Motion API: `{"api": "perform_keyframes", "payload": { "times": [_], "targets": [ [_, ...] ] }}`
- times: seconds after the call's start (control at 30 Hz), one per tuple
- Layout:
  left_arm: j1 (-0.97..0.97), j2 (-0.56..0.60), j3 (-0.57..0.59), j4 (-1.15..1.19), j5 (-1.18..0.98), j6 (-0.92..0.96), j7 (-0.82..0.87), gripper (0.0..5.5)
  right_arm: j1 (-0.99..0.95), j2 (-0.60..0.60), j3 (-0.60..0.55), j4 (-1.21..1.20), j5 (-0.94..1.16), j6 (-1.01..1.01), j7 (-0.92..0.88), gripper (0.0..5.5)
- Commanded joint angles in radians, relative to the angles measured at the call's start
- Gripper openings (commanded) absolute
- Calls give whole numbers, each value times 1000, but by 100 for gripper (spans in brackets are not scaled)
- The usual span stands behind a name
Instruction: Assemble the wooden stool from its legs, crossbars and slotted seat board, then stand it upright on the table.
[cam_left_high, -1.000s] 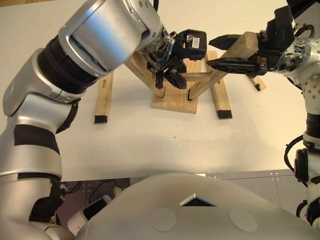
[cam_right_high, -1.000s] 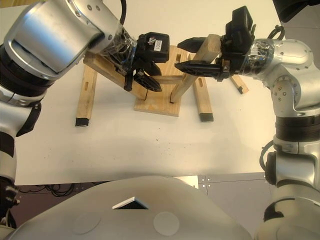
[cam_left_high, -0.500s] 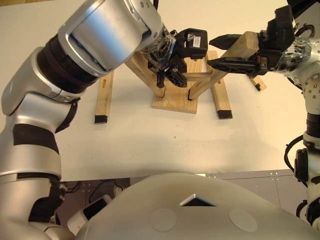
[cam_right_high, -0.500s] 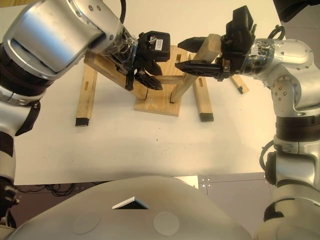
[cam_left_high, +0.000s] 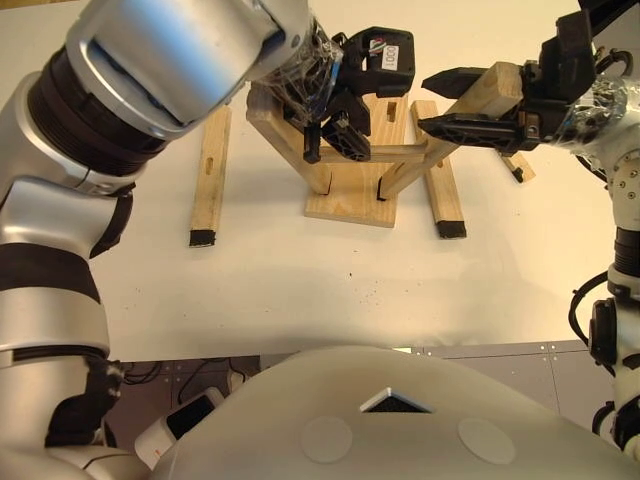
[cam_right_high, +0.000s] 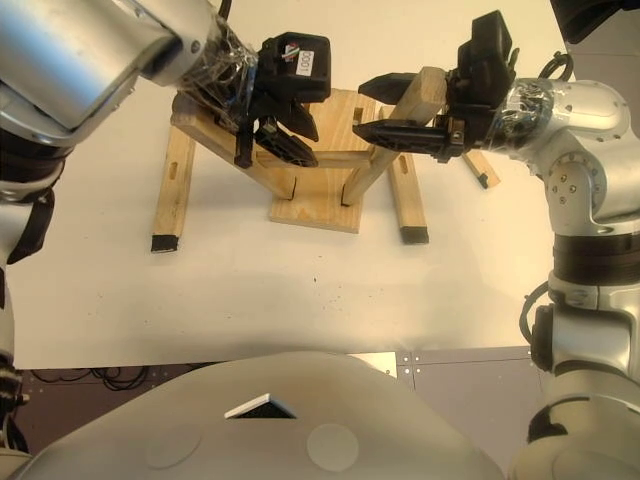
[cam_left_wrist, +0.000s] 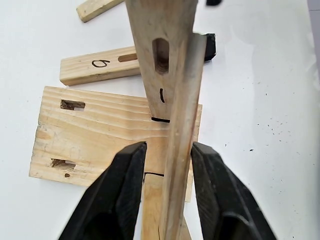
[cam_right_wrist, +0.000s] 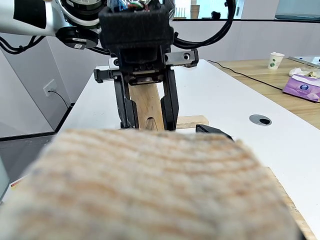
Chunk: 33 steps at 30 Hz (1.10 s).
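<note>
White table (cam_left_high: 300, 270) | pale wood seat board (cam_left_high: 345, 208) flat mid-table; left leg (cam_left_high: 285, 145), right leg (cam_left_high: 495, 88) slotted in, tilted, crossbar (cam_left_high: 395, 152) between | left gripper (cam_left_high: 332, 150) pinching crossbar | right gripper (cam_left_high: 423, 102) clamped on right leg | spare legs (cam_left_high: 208, 180) flat alongside

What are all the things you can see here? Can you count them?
seat board: one, pale wood, lying flat in the middle.
left leg: one, pale wood, leaning up from the seat board.
right leg: one, pale wood, leaning up from the seat board.
crossbar: one, pale wood, joining those two legs.
loose legs: two, pale wood with black feet, flat on either side of the seat board.
small stick: one, pale wood, dark tip, at the far right.
table: one, white, under everything.
paper cup: one, white, on a far desk.
left gripper: one, black, shut around the left leg.
right gripper: one, black, shut on the right leg's top.
</note>
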Motion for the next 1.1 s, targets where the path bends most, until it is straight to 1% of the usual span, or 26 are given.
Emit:
{"api": "perform_keyframes", "payload": {
  "times": [0.03, 0.2, 0.27, 0.5, 0.6, 0.73, 0.77, 1.0, 1.1],
  "targets": [
    [-8, 29, 22, -13, -12, 36, 14, 153, 79, -7, 39, 33, -39, 53, 9, 202],
    [6, 6, 29, -44, -50, 71, 37, 153, 73, -7, 43, 44, -44, 49, 13, 202],
    [20, -5, 16, -49, -52, 69, 54, 153, 71, -6, 45, 47, -45, 47, 14, 202],
    [31, -58, 19, -8, -57, 54, 111, 153, 70, -5, 49, 51, -48, 41, 17, 202],
    [35, -72, 23, 0, -58, 48, 125, 109, 72, -6, 50, 50, -48, 42, 18, 202],
    [42, -61, 18, -2, -60, 50, 131, 57, 73, -11, 47, 55, -49, 41, 21, 202],
    [44, -60, 13, 12, -55, 49, 136, 53, 74, -13, 46, 55, -49, 40, 23, 202],
    [105, -20, -106, 101, -5, -8, 125, 47, 66, -42, 36, 62, -45, 42, 54, 202],
    [129, -13, -167, 122, 8, -24, 116, 45, 55, -32, 28, 66, -44, 41, 46, 202]
  ]
}}
